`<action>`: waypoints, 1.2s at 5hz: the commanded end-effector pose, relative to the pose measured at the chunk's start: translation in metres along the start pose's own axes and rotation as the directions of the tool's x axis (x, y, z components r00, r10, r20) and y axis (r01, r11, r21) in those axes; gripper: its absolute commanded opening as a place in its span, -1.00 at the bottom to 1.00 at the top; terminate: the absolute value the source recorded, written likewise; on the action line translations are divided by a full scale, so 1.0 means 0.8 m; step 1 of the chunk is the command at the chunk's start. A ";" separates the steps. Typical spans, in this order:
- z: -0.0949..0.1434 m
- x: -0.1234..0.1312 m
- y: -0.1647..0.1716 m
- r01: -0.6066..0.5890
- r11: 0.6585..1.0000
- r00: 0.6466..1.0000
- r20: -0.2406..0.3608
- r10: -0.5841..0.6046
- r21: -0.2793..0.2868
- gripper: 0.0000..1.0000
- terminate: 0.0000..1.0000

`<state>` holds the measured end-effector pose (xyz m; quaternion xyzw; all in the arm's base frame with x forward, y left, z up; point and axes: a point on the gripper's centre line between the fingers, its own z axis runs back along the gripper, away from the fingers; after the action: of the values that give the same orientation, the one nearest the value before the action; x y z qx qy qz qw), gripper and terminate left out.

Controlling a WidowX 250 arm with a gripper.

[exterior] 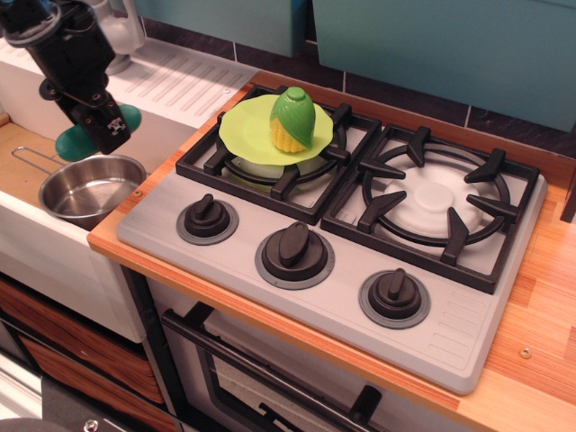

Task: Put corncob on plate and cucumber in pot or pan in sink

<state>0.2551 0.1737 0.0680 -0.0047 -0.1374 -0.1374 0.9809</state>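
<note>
The corncob (292, 120), yellow kernels under a bright green husk, stands on the lime-green plate (245, 128) on the left rear burner. My gripper (99, 132) is shut on the dark teal cucumber (81, 137) and holds it in the air above the sink, just above the far rim of the steel pot (88, 190). The pot sits in the sink (18, 153), its wire handle pointing left. The gripper body hides the middle of the cucumber.
A grey stove top (225, 261) with three black knobs and two black grates fills the counter. The ribbed white drainboard (184, 83) lies behind the sink. A wooden counter edge (121, 238) separates sink and stove. Teal wall panels stand at the back.
</note>
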 end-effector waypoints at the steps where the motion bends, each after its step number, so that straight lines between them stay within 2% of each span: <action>1: 0.003 0.016 0.037 0.048 0.998 0.997 0.058 -0.050 0.044 -1.00 -1.00; 2: -0.004 0.016 0.048 0.072 0.996 0.994 0.083 -0.076 0.053 -1.00 -1.00; 6: -0.017 0.019 0.061 0.099 0.994 0.990 0.098 -0.104 0.052 -1.00 -1.00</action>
<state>0.2793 0.2121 0.0448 -0.0005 -0.1764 -0.1815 0.9674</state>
